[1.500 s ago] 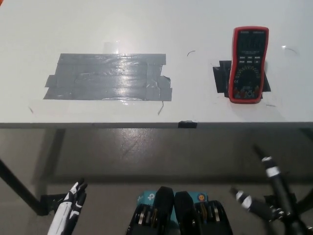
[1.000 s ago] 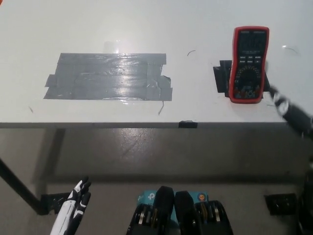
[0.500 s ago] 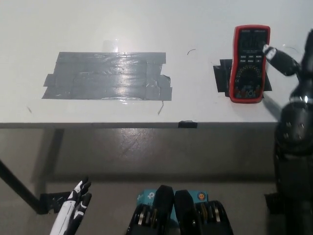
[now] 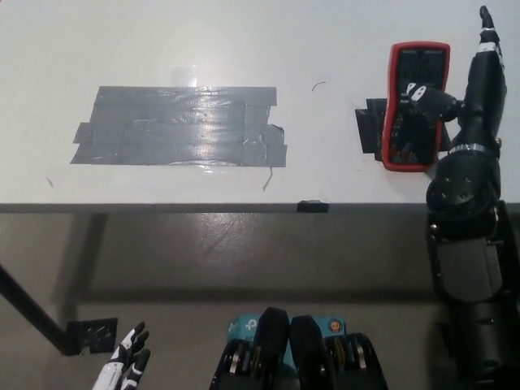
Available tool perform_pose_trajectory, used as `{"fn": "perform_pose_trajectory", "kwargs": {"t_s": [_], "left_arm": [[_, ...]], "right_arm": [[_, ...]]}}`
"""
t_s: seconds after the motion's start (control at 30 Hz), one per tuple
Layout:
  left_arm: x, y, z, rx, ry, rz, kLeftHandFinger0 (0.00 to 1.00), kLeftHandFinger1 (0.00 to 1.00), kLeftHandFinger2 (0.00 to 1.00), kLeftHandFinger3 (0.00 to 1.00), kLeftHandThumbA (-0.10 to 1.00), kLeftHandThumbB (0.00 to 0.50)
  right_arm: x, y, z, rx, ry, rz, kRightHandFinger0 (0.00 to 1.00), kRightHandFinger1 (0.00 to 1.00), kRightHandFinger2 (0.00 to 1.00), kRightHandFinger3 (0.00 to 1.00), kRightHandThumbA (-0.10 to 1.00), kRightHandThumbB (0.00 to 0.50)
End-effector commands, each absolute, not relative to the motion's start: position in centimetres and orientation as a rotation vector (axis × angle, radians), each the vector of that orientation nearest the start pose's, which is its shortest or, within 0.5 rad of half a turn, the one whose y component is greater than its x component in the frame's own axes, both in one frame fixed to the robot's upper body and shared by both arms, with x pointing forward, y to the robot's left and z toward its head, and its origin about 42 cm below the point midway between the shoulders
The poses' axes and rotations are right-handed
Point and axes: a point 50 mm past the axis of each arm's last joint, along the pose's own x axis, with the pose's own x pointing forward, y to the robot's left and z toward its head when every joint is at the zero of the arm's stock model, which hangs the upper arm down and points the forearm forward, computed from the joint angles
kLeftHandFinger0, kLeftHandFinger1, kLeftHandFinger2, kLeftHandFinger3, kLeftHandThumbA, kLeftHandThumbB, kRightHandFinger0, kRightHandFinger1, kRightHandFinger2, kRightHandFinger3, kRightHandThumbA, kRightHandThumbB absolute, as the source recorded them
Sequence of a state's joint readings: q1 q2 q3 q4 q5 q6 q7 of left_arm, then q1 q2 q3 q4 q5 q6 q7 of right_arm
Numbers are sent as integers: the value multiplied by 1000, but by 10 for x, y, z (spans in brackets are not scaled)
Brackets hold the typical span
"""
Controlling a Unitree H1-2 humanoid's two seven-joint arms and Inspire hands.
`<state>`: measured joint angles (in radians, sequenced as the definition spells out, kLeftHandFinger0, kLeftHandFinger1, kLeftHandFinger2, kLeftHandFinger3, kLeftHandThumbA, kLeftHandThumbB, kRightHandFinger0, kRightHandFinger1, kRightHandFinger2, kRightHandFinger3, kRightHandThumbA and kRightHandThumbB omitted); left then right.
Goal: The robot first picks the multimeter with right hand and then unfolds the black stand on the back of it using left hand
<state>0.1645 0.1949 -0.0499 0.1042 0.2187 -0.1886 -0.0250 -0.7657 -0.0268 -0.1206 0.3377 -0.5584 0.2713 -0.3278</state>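
- The multimeter (image 4: 416,106) lies face up on the tabletop (image 4: 244,49), its long axis running away from the robot, with the display at the far end and the dial at the near end.
- The black right hand (image 4: 467,97) sits at the multimeter's right edge. One finger reaches across the dial; the others point past the display, spread and not closed on the case, so nothing is held yet.
- The coming grasp seems to turn on this: the multimeter lies just to the left of the right hand's palm, lengthwise alongside it.
- The white left hand (image 4: 123,372) rests far from the multimeter, low and below the tabletop edge, fingers loosely apart, holding nothing.
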Motion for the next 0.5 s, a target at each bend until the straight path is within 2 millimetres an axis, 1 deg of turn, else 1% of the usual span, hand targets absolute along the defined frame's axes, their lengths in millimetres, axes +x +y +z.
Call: {"fn": "perform_pose_trajectory", "kwargs": {"t_s": [0.0,0.07,0.1,0.17,0.3,0.4,0.47], "left_arm": [[220,270,52,402,25,-102,1000,1000,1000,1000,1000,119],[221,269,52,385,21,-105,1000,1000,1000,1000,1000,122],[222,269,52,384,19,-106,1000,1000,1000,1000,1000,115],[223,270,54,388,11,-106,1000,1000,1000,1000,1000,107],[223,270,56,398,7,-106,1000,1000,1000,1000,1000,109],[223,269,58,393,6,-108,1000,1000,1000,1000,1000,100],[225,270,59,387,0,-108,1000,1000,1000,1000,1000,97]], "right_arm": [[499,-181,329,-495,-286,-478,1000,1000,1000,1000,1000,451],[501,-181,331,-488,-283,-479,1000,1000,1000,1000,1000,471],[502,-180,332,-486,-280,-479,1000,1000,1000,1000,1000,478],[504,-179,337,-468,-267,-475,1000,1000,1000,1000,1000,458],[505,-175,346,-472,-263,-474,1000,1000,1000,1000,1000,432],[507,-171,347,-487,-260,-477,1000,1000,1000,1000,1000,444],[510,-166,350,-521,-252,-497,1000,1000,1000,1000,1000,463]]}}
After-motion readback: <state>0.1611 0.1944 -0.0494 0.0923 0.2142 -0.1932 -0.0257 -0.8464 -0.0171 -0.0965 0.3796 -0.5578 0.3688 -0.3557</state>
